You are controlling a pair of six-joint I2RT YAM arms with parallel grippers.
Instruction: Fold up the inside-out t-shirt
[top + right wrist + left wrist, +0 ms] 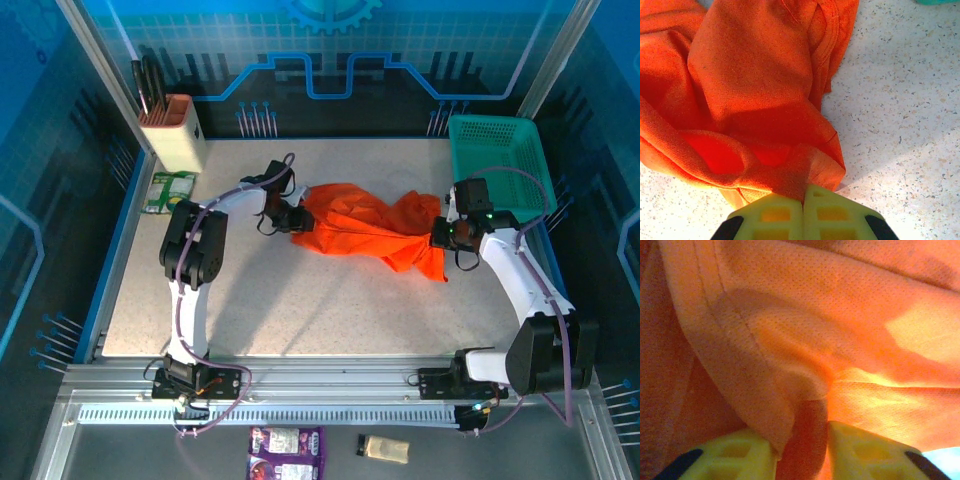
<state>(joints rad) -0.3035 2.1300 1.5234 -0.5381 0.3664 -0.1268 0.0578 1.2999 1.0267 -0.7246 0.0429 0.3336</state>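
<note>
Green basket point(497, 150) overhead, right claw point(803, 192) pinching t-shirt point(755, 75) close-up

Left tool point(800, 435) part open around t-shirt, right tool point(803, 195) pinching t-shirt point(360, 225).

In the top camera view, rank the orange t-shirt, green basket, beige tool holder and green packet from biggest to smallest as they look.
1. orange t-shirt and teal mesh basket: the bunched shirt covers about as much as the basket, too close to rank.
2. beige tool holder.
3. green packet, smallest.
</note>
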